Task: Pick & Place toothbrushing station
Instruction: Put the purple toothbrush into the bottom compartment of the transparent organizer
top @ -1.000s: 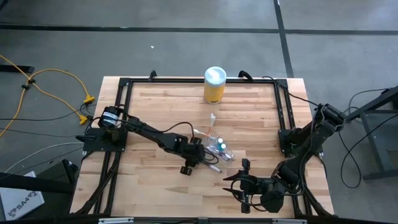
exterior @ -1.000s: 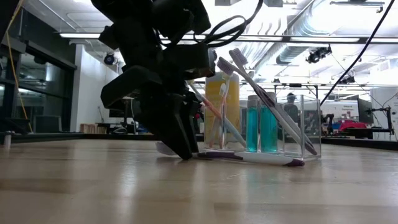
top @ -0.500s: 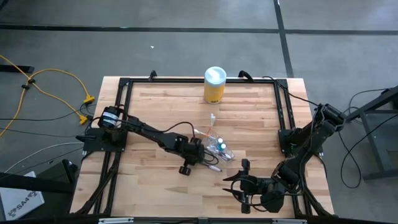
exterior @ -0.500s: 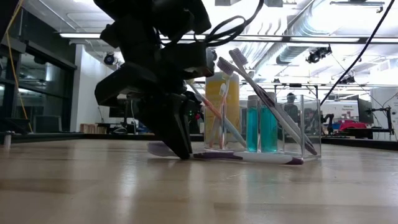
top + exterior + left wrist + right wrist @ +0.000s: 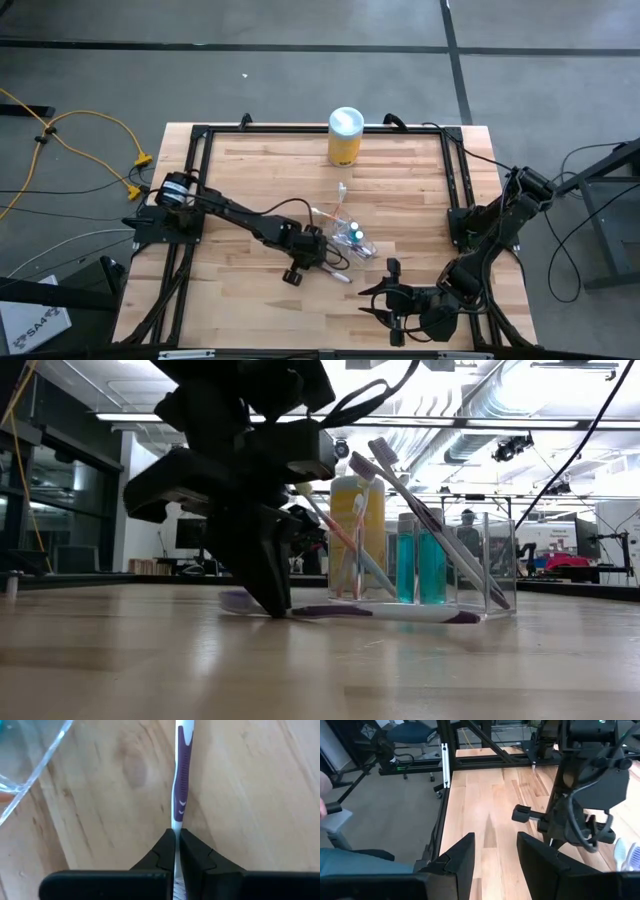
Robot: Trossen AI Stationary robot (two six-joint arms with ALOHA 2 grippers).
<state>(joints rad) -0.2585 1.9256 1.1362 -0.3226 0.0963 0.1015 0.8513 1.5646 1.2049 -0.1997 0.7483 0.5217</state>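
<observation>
One purple toothbrush (image 5: 180, 795) clenched in left gripper (image 5: 175, 851), one clear cup (image 5: 425, 565), right gripper (image 5: 495, 851) released.

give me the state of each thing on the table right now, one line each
left end effector: shut on the purple and white toothbrush, down at the table
purple and white toothbrush: lying flat on the wood, pinched at one end
clear plastic cup: upright, holding leaning toothbrushes and blue tubes
blue tubes: standing upright in the cup
yellow canister: upright, white lid on
right end effector: open, holding nothing, near the table's front edge
</observation>
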